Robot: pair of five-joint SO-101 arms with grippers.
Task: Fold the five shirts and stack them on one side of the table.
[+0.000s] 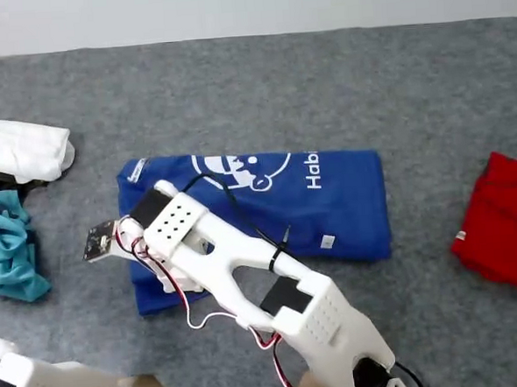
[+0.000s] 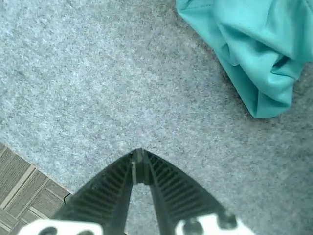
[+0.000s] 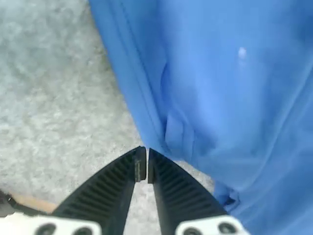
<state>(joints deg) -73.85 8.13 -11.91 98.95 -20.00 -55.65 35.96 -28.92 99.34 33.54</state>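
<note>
The right arm's fingers (image 3: 115, 188) are pressed together, tip to tip, with no cloth visibly caught between them. Their tips hang over bare grey surface (image 3: 49, 98), just beside the hem of the blue shirt (image 3: 234, 98). The shirt lies off to one side of the fingers, and its hem runs away from the tips, roughly in line with them. A small pucker of cloth sits on the hem close to the tips.

In the high view the blue shirt (image 1: 330, 207) is a flat rectangle in the middle of the surface, long axis side to side. The right arm reaches across it to its left end. That arm is by far the nearer of the two, so any pinch at that end looks like its job, with the fingers opened first.

The left arm's fingers (image 2: 107, 196) are also together. They are over bare surface, well apart from a crumpled teal shirt (image 2: 249, 44).

The high view alone gives the layout. The teal shirt (image 1: 7, 248) lies at the left edge, a white shirt (image 1: 23, 148) bunched just beyond it. A red shirt (image 1: 506, 222) lies at the far right. The right wrist view alone shows how the tips stand against the hem.
</note>
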